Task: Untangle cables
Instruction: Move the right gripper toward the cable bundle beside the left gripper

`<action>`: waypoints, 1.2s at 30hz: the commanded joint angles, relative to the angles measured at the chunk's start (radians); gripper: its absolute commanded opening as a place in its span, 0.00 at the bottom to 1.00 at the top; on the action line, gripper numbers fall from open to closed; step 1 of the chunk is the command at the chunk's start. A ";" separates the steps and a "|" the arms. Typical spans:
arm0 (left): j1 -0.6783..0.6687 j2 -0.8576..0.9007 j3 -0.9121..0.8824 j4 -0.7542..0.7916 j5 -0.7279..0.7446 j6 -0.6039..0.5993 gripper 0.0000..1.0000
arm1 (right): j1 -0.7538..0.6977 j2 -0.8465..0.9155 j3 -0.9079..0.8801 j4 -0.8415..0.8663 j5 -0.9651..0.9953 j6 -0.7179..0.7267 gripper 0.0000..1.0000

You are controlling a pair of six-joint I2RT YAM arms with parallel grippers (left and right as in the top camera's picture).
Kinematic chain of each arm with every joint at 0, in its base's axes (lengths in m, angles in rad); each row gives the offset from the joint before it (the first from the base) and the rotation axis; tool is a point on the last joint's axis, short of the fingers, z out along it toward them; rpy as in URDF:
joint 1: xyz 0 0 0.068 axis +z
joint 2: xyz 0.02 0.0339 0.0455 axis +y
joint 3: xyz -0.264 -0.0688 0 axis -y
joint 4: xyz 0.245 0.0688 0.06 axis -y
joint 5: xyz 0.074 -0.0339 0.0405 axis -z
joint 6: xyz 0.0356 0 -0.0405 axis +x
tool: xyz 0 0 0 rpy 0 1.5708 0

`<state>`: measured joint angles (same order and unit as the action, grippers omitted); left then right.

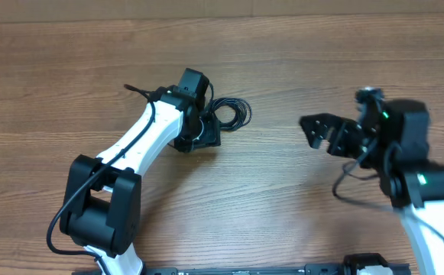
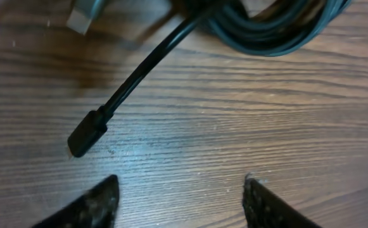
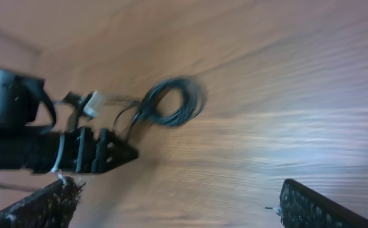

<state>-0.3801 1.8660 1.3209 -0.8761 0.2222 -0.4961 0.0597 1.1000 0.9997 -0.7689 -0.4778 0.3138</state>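
the cables (image 1: pixel 231 112) lie in a small black coil on the wooden desk (image 1: pixel 283 206), a little left of the middle and toward the far side. the left arm (image 1: pixel 141 141) reaches up to it from the near left, and the left fingers (image 1: pixel 199 137) are just beside the coil's near-left edge.

in the left wrist view the left fingers (image 2: pixel 98 202) stand apart with only bare desk between them, gripping nothing. one cord runs out of the bundled loops at the top right and slants down to the left, ending in a dark plug (image 2: pixel 86 135) that lies flat on the wood, just beyond the left fingertip and not touching it. a pale, blurred connector (image 2: pixel 85 16) shows at the top left; what it joins to cannot be made out.

the right fingers (image 1: pixel 319 128) hang over the desk to the right, well apart from the coil, and point toward it. in the right wrist view the right fingers (image 3: pixel 317 206) are spread wide and empty, with the coil (image 3: pixel 174 101) far ahead of them beside the left arm's black tip.
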 commanded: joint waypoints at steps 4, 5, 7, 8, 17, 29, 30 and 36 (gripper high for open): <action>-0.006 0.011 -0.004 0.018 -0.024 -0.009 0.31 | 0.009 0.182 0.024 0.104 -0.318 0.005 0.75; -0.006 0.011 -0.004 0.018 -0.025 -0.009 0.25 | 0.016 0.211 0.024 0.126 -0.348 0.005 0.56; -0.006 0.011 -0.004 0.018 -0.033 -0.009 0.15 | 0.038 0.270 0.024 0.159 -0.377 0.037 0.18; -0.006 0.011 -0.004 0.017 -0.037 -0.009 0.12 | 0.047 0.291 0.024 0.167 -0.376 0.059 0.04; -0.006 0.011 -0.004 -0.039 -0.019 0.027 0.11 | 0.177 0.466 0.024 0.190 -0.121 0.285 0.11; -0.006 0.011 -0.012 -0.103 -0.022 0.063 0.17 | 0.389 0.478 0.023 0.395 0.385 0.558 0.40; -0.008 0.011 -0.012 -0.103 -0.022 0.061 0.20 | 0.404 0.481 0.023 0.413 0.420 0.573 0.50; -0.013 0.011 -0.019 -0.087 -0.022 0.058 0.32 | 0.455 0.534 0.023 0.494 0.512 0.577 0.51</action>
<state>-0.3805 1.8660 1.3151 -0.9718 0.1970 -0.4416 0.5056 1.5955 1.0000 -0.2951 -0.0711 0.8631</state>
